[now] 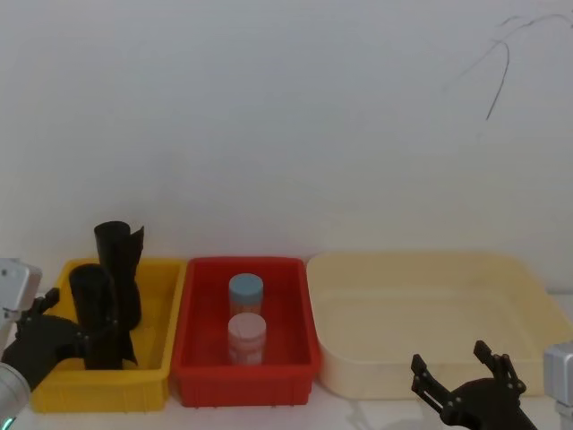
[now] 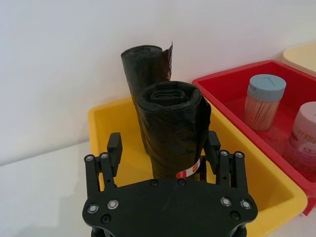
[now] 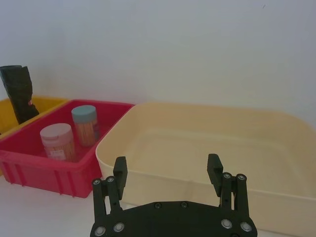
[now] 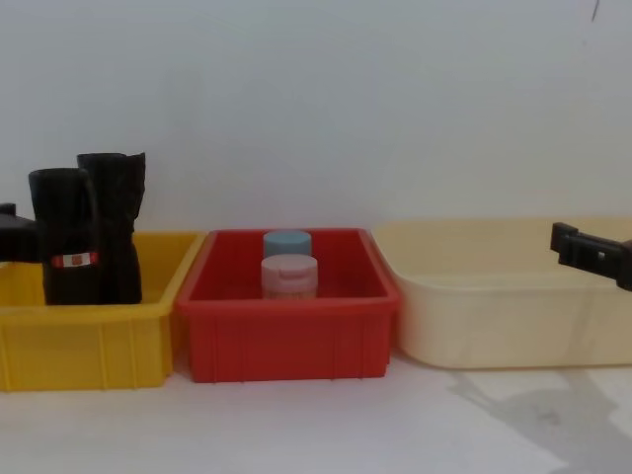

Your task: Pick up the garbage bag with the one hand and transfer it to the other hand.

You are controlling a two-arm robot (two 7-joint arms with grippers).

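Garbage bag (image 2: 173, 128) stands upright in the yellow bin (image 2: 104, 129), just beside another black roll (image 2: 145, 61). We see the left tool (image 2: 163, 138) with fingers apart on both sides of the bag, one finger clear of it. The right tool (image 3: 167, 162), fingers also apart, hangs near the cream tub (image 3: 207, 129).

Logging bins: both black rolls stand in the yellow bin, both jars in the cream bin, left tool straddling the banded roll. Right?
Wrong bin: the head view shows the blue-lidded jar and pink-lidded jar in the red bin, not the cream bin. The garbage bag and the other roll stand in the yellow bin, the open left tool straddling the bag. Right tool idles front right.
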